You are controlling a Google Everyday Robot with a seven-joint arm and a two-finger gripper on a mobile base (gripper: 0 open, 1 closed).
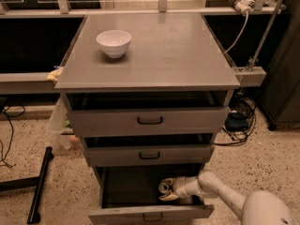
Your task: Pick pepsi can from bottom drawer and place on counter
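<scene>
Can (164,187) sought; holdings listed by size.

- Desk (178,55): flat grey cabinet top, the can's destination.
- Bottom drawer (150,214): pulled out furthest of three, presumably so the arm can reach in; dark inside.
- Arm (220,193): white, enters that drawer from the near right.
- Bowl (113,42): white, upright, far left on the desk, leaving set-down room to its right.
- Gripper (174,190): inside the bottom drawer, right of centre, at the can; whether its jaws clench the can cannot be told.
- Can: in the bottom drawer, at the gripper's jaws, silver end showing, seemingly on its side.
- Writing: none legible; no Pepsi lettering shows.
</scene>
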